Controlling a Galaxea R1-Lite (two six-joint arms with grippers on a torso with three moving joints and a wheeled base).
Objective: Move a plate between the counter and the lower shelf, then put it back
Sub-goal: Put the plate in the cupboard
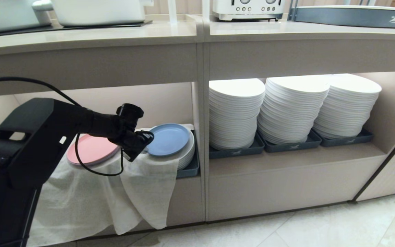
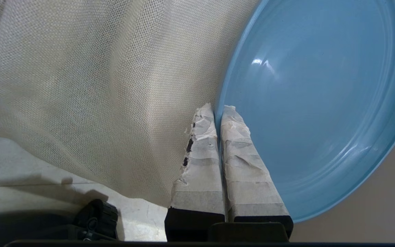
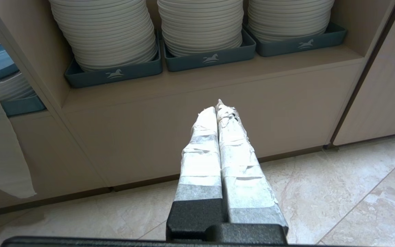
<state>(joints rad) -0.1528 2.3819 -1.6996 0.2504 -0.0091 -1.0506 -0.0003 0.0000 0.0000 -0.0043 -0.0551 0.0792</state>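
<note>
The light-blue plate (image 1: 169,139) lies on a low stack of white plates (image 1: 188,154) in the lower shelf (image 1: 163,103). Reaching in from the left, my left gripper (image 1: 148,136) is at the plate's near-left edge. In the left wrist view the plate (image 2: 321,96) has its rim running between the two taped fingers, and the left gripper (image 2: 218,111) is shut on it. The counter (image 1: 115,36) runs above the shelf. My right gripper (image 3: 218,106) hangs shut and empty in front of the cabinet base, outside the head view.
A pink plate (image 1: 93,149) lies left of the blue one on a draped white cloth (image 1: 81,192). A grey tray (image 1: 190,169) holds the low stack. Three tall white plate stacks (image 1: 293,109) fill the right compartment. White appliances (image 1: 249,8) stand on the counter.
</note>
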